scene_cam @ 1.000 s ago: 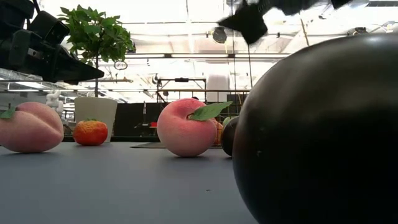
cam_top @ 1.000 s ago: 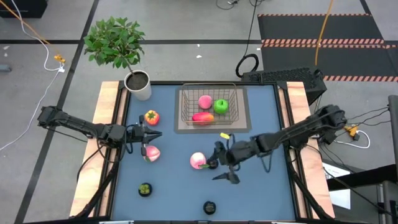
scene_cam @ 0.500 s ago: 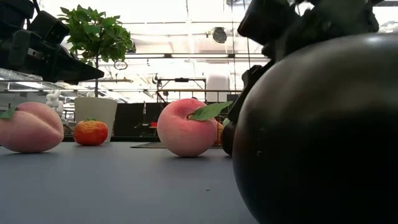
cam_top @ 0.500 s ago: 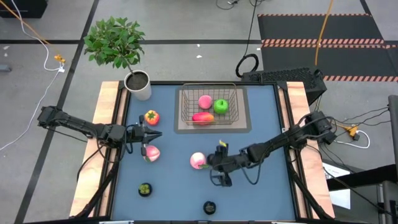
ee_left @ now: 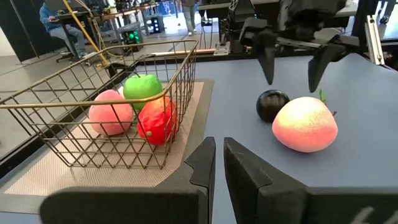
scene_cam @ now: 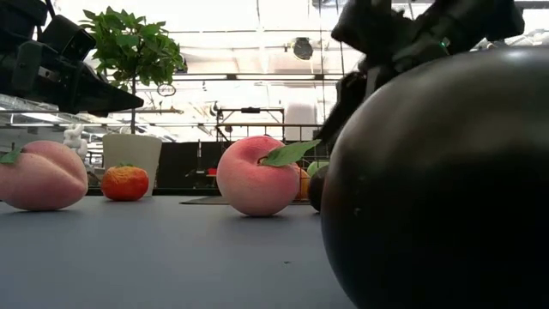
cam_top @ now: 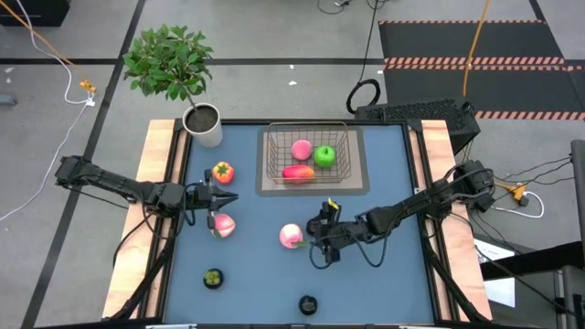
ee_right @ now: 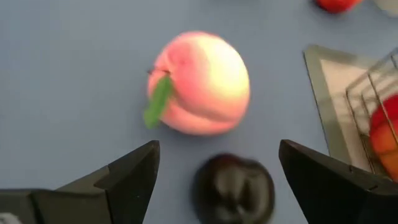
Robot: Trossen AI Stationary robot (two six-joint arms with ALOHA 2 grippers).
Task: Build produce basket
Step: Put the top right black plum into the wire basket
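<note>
The right gripper (cam_top: 315, 245), fingers spread apart, is hovering over a small dark fruit (ee_right: 234, 188) beside the peach (cam_top: 291, 236) at the high view's lower centre, needing to descend, close, then carry it to the basket (cam_top: 340, 174) above.

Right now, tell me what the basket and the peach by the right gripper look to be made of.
The basket looks like thin metal wire: an open grid of slim, brassy-grey rods you can see through. The peach by the open right gripper seems moulded plastic or foam: smooth, matte pink-to-yellow skin with a flat green leaf; which one can't be settled by look alone.
</note>
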